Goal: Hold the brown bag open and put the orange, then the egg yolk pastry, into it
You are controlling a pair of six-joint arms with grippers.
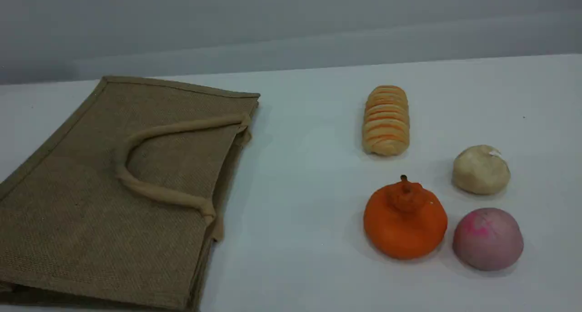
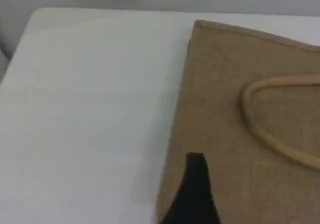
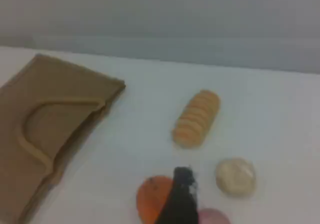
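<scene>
The brown bag lies flat on the left of the white table, its mouth facing right and one loop handle resting on top. At the right front sits the orange, and the egg yolk pastry is just behind it to the right. Neither arm shows in the scene view. My left gripper shows one dark fingertip over the bag's left edge. My right gripper is high up, short of the orange. Both hold nothing and stand open.
A ridged orange-striped bread lies behind the orange. A pink dome bun sits right of the orange, close to it. The table's far left corner shows in the left wrist view. A grey wall runs behind the table.
</scene>
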